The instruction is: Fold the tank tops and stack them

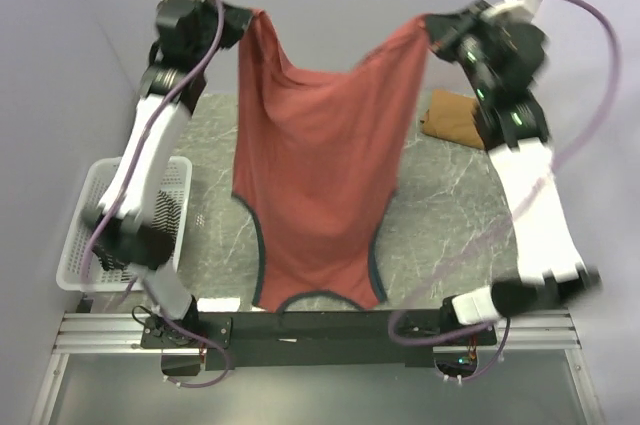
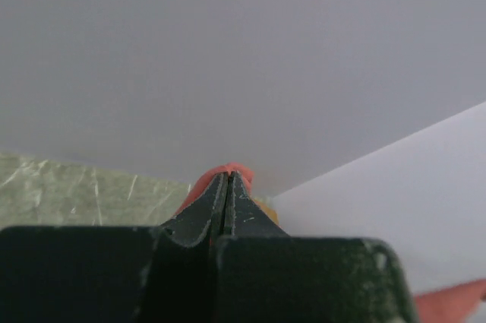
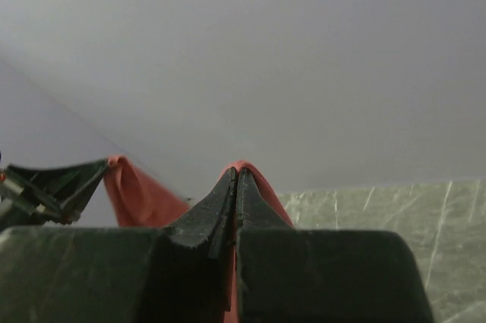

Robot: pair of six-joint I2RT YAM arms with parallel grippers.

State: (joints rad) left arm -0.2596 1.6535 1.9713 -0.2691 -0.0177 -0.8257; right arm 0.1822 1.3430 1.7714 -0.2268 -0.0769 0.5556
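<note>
The rust-red tank top (image 1: 315, 175) is held aloft above the table (image 1: 440, 235), stretched between the two arms. One corner of the bottom hem is pinched in the clenched left gripper (image 1: 248, 23) and the other in the clenched right gripper (image 1: 432, 30). In both wrist views only a thin lip of red cloth is seen beyond the closed jaws. The garment is hung at full length, with its dark-trimmed neck and shoulder straps hanging at the table's near edge, just above the mounting rail (image 1: 320, 327). The tan-brown tank top (image 1: 452, 117) is seen lying in a compact bundle on the table's far right part. A dark striped cloth (image 1: 165, 213), probably the third top, is glimpsed in the white mesh basket (image 1: 75, 245) on the table's left end. Several risks are judged to be present. With so little fabric caught in each grip, a hem corner could be pulled free if the arms are spread wider or lowered with a jerk, and the top would be dropped in a heap on the table. If the shoulder straps are dragged across the table's near edge, they could be snagged on the rail or laid down creased. Should the cloth be lowered too far toward the table's right, the tan bundle could be covered or knocked askew.
</note>
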